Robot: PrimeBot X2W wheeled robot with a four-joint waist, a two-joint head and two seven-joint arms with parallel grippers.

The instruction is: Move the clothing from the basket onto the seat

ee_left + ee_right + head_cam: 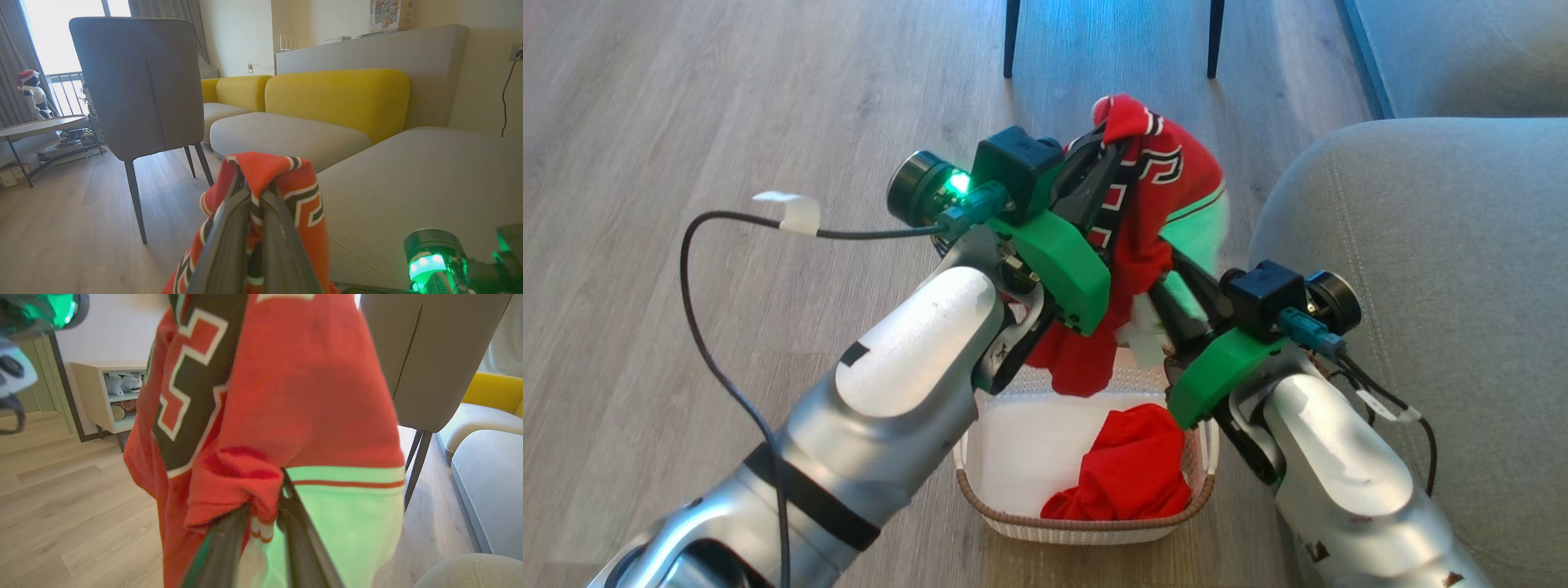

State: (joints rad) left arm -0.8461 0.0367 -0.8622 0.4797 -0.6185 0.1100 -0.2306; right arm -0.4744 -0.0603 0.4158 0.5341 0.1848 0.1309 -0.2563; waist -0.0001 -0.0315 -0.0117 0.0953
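Head view, left to right. Pale wood-plank floor (686, 122), with two dark chair legs (1011, 37) at the top edge. The left gripper (1104, 140), raised above the basket, has its two long dark fingers clamped together on the upper edge of the bright red jersey (1184, 175) with black-and-white lettering and white striped trim. The jersey hangs from this grip, clear of the seat, its lower folds dangling to the rim of the small oval white perforated plastic basket (1086, 523) with brown woven-look rim. The plain red shorts (1135, 474) lie crumpled inside the basket, against its right wall. The right gripper (1176, 278) reaches into the hanging jersey lower down. In the right wrist view its fingers bracket a bunched fold, but whether they clamp it cannot be told. At the far right, just beside the basket, is the large grey fabric-upholstered seat (1421, 245) with stitched seams.
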